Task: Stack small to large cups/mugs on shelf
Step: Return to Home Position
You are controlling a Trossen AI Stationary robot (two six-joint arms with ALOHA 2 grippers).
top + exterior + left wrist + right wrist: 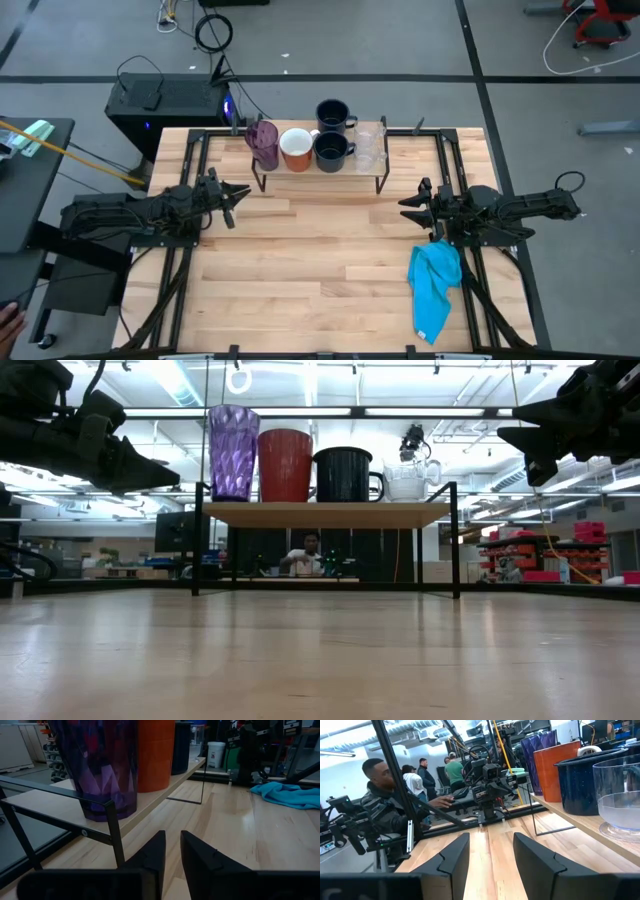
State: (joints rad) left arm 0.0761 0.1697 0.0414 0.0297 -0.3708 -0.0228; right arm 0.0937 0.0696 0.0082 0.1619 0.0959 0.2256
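On the shelf [320, 180] at the table's far middle stand, left to right, a purple tumbler [264, 142], a white-and-orange mug [296, 148], a dark mug [332, 150] and clear glasses [370, 147], each on its base. A second dark mug [332, 114] sits just behind the row; what it rests on I cannot tell. My left gripper [240, 192] hovers left of the shelf, slightly open, nothing between its fingers [172, 837]. My right gripper [408, 207] hovers right of the shelf, open and bare [490, 837].
A crumpled blue cloth [436, 285] lies on the table near the right arm's base. The shelf's thin black legs [114, 832] stand close to my left gripper. Bare wooden tabletop [320, 260] stretches between the arms and toward the near edge. People sit beyond the table [385, 795].
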